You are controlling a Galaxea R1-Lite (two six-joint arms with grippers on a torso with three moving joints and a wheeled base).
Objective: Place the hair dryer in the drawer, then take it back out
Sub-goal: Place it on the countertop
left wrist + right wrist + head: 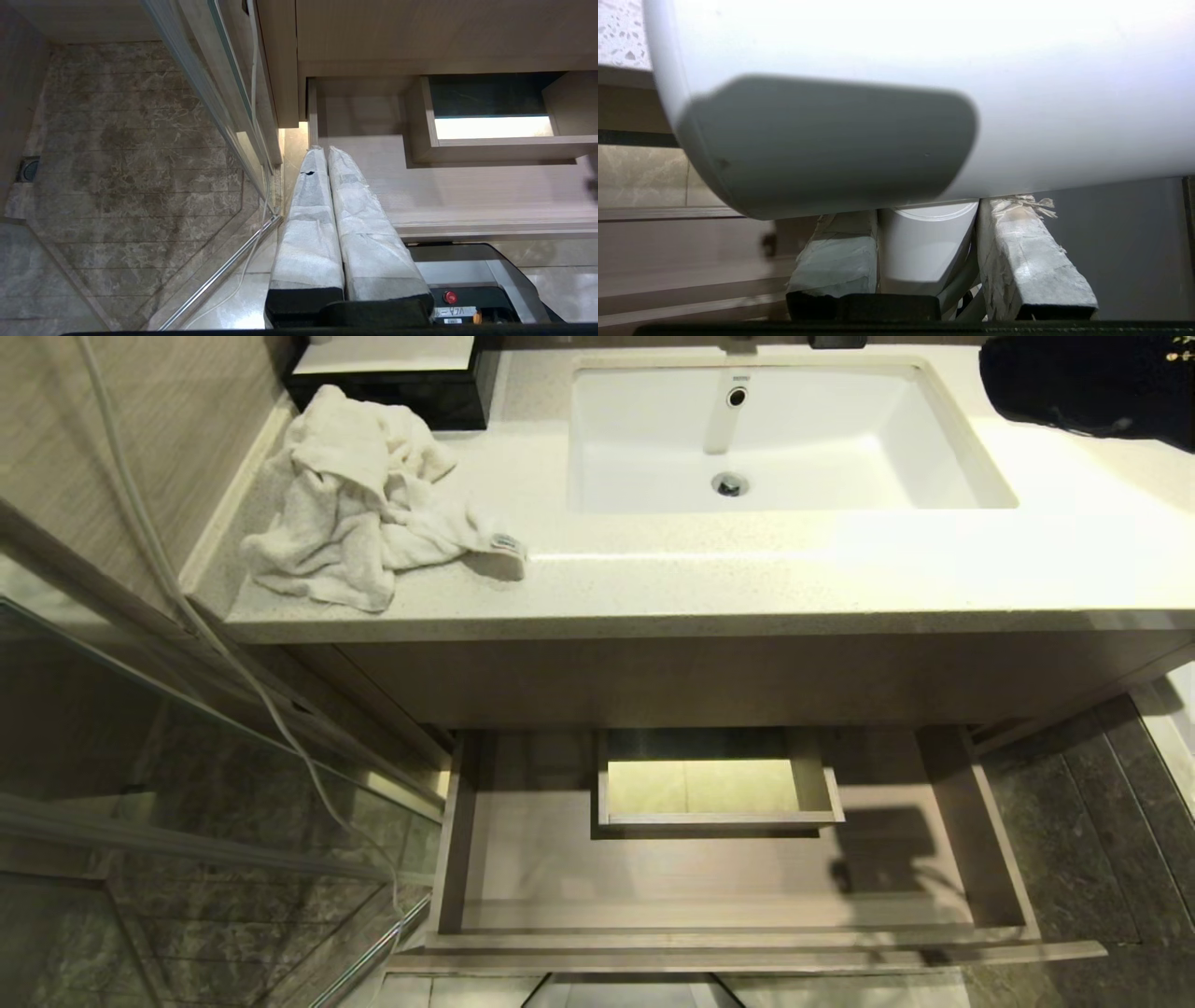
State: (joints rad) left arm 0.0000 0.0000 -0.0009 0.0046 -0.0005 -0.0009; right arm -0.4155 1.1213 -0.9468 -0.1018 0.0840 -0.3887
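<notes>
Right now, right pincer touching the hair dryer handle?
Touching. Right wrist view: right pincer fingers press both sides of the hair dryer handle.

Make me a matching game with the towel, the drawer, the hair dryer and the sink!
Things:
1. towel
2. drawer
3. hair dryer
4. sink

Places or states:
A. pulled open below the counter
B. held by its handle in the right gripper
C. crumpled on the counter's left side
D. set into the countertop, white

Pairs: 1-C, 2-A, 3-B, 4-D
</notes>
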